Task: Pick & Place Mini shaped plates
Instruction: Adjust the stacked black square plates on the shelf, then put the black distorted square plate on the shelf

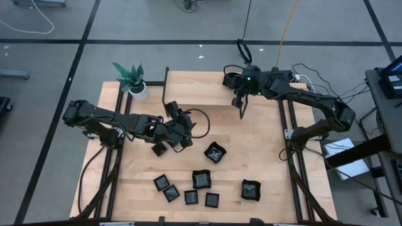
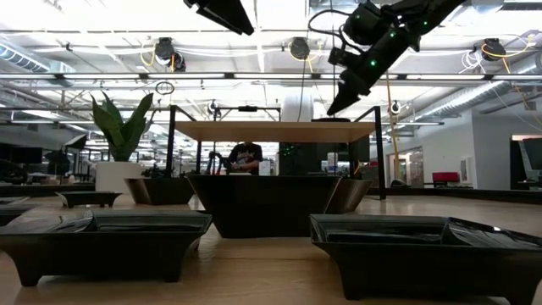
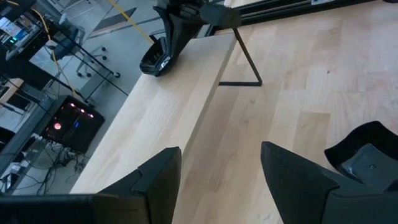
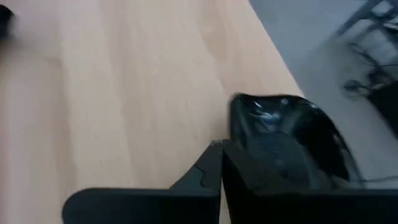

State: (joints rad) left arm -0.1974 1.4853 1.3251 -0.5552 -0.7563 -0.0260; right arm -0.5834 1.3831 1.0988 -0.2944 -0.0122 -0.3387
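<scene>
Look down from the high view with the table's middle as your clock centre. Your left gripper (image 1: 178, 139) sits just off centre toward nine o'clock, over bare wood, with its fingers (image 3: 292, 180) standing apart and nothing between them; in its wrist view you see only table (image 3: 273, 93) in the gap. A small plate (image 1: 159, 149) lies just beside it on the seven o'clock side, and a wavy-edged plate (image 1: 215, 152) lies at about five o'clock from the centre.

Your right gripper (image 1: 242, 112) hangs near one o'clock, toward the far edge, with its fingers pressed together. Its wrist view shows a glossy black dish (image 4: 286, 140) right against the closed fingertips (whether it is actually pinched or just lies beneath them, you cannot tell from here). In the low view that gripper (image 2: 336, 103) hangs well above the tabletop.

The rest of the mini shaped plates sit along the near edge: four small square ones (image 1: 161, 182) (image 1: 171, 193) (image 1: 191, 198) (image 1: 212, 200) from seven to six o'clock, a wavy one (image 1: 201, 179) just behind them, and another wavy one (image 1: 250, 189) at five o'clock. The potted plant (image 1: 133, 78) stands at the eleven o'clock corner.

No brand, label or writing can be read on any plate or on the table.
</scene>
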